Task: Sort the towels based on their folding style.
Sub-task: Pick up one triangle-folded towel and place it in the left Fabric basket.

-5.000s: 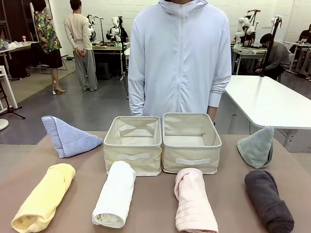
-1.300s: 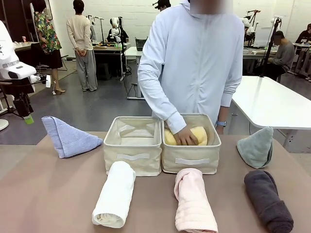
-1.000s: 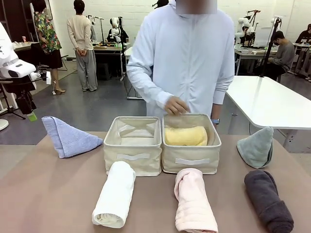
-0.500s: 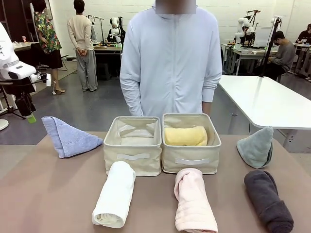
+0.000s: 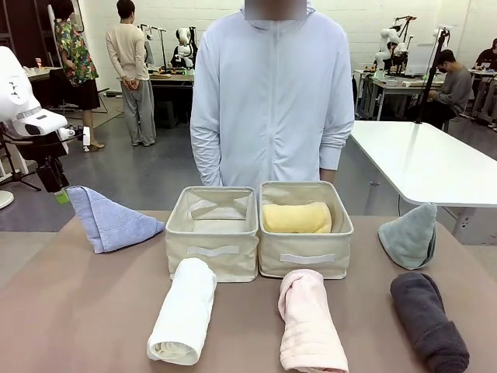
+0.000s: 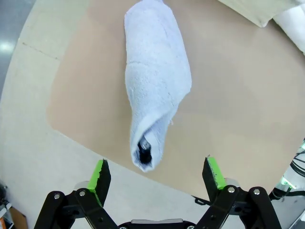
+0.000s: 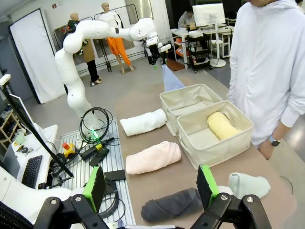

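Light blue cone towel [image 5: 109,221] lying at left of front view, long axis slanting from upper left to lower right. Left gripper [image 5: 59,192] hovering just beside its upper-left end, jaws spread wide, holding nothing. Yellow rolled towel [image 5: 297,217] resting in right basket [image 5: 307,260].

Left wrist view: same towel running from top centre to lower centre, rolled end pointing down between wide-spread fingers, apparently not touching. Left arm looking clearly nearer.

Right wrist view: right gripper [image 7: 150,183] hanging high, fingers wide, empty. Dark grey rolled towel [image 7: 171,205] lying below, axis left-right. Cone sitting well apart at upper centre.

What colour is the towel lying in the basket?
The towel is yellow; front view shows it best.
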Robot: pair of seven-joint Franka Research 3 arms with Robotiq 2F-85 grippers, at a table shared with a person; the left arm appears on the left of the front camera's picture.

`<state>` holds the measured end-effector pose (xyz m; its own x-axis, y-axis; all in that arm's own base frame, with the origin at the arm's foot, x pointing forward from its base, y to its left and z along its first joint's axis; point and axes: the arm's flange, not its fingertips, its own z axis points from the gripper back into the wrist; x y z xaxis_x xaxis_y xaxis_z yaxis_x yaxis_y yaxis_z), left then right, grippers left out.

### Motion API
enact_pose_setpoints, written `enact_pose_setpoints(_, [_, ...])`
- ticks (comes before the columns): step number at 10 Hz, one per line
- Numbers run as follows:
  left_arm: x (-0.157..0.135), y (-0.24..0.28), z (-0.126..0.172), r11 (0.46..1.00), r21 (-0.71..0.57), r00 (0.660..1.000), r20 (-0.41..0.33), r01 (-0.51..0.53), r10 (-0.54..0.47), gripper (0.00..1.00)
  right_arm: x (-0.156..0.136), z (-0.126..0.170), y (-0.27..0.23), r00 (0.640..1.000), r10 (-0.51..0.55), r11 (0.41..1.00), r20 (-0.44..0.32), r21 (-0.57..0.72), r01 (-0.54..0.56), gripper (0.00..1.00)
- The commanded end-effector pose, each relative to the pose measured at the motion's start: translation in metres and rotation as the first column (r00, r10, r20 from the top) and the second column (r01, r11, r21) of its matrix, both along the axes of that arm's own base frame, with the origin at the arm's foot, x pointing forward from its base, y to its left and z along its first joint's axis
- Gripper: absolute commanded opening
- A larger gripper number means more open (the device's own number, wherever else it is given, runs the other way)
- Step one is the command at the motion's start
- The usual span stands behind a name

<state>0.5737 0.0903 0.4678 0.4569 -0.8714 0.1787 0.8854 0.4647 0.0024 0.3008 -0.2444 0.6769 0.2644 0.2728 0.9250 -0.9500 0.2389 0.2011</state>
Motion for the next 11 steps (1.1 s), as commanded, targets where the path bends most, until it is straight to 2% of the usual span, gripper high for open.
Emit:
enact_pose_setpoints(1, [0.02,0.007,0.004,0.999,-0.042,0.999,-0.039,0.008,-0.01,1.0,-0.001,-0.001,-0.002,1.0,0.012,1.0,0.009,-0.002,-0.012,1.0])
enact_pose_setpoints(6, [0.039,-0.014,-0.012,0.993,-0.087,0.981,-0.169,0.081,-0.095,1.0,-0.001,-0.001,-0.002,1.0,0.012,1.0,0.009,-0.002,-0.012,1.0])
enact_pose_setpoints(8, [0.043,-0.02,-0.016,0.993,-0.078,0.977,-0.184,0.093,-0.106,1.0,-0.001,-0.001,-0.002,1.0,0.012,1.0,0.009,-0.002,-0.012,1.0])
enact_pose_setpoints(9, [0.043,-0.02,-0.019,0.991,-0.078,0.98,-0.16,0.106,-0.117,1.0,-0.001,-0.001,-0.002,1.0,0.012,1.0,0.009,-0.002,-0.012,1.0])
enact_pose_setpoints(10, [0.042,-0.02,-0.019,0.992,-0.071,0.978,-0.172,0.108,-0.119,0.41,-0.001,-0.001,-0.002,1.0,0.012,1.0,0.009,-0.002,-0.012,1.0])
enact_pose_setpoints(11, [0.041,-0.02,-0.019,0.992,-0.066,0.977,-0.177,0.109,-0.119,0.41,-0.001,-0.001,-0.002,1.0,0.012,1.0,0.009,-0.002,-0.012,1.0])
